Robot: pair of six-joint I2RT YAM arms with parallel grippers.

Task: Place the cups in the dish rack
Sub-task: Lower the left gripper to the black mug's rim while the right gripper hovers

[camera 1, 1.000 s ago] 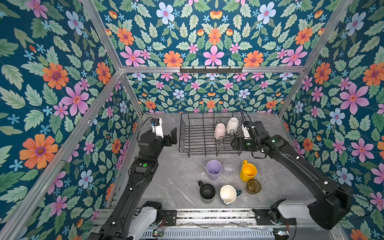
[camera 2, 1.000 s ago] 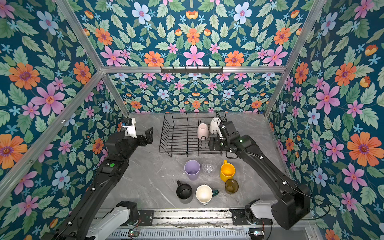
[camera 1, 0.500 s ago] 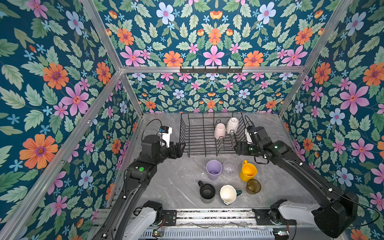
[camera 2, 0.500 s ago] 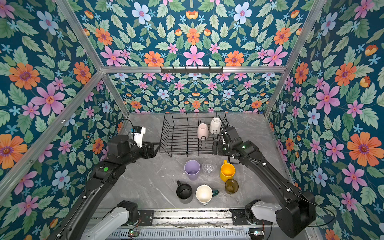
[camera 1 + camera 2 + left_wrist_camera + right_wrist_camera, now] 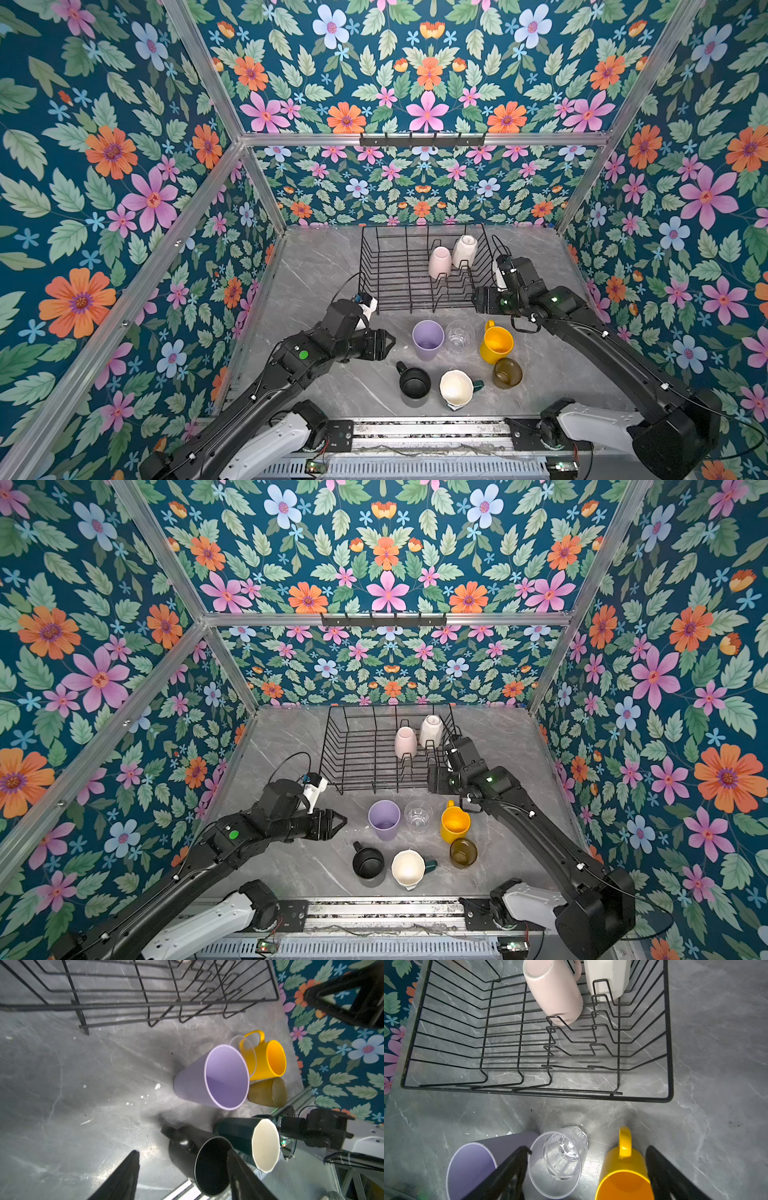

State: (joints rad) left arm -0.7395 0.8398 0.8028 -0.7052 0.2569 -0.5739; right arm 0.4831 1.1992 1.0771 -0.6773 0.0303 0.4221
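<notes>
Right wrist view: glossy pale pink mug (image 5: 554, 995) upended in wiry black dish rack (image 5: 529, 1093); right gripper splayed, empty.

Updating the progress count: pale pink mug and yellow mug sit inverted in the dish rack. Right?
Not quite. The inverted pair in the dish rack is the pale pink mug and the white mug; the yellow mug stands on the table, as both top views show.

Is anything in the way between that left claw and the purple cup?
Nothing visible. Only bare tabletop lies between the left gripper and the lilac tumbler. The black mug sits off to the side, nearer the robot's base.
</notes>
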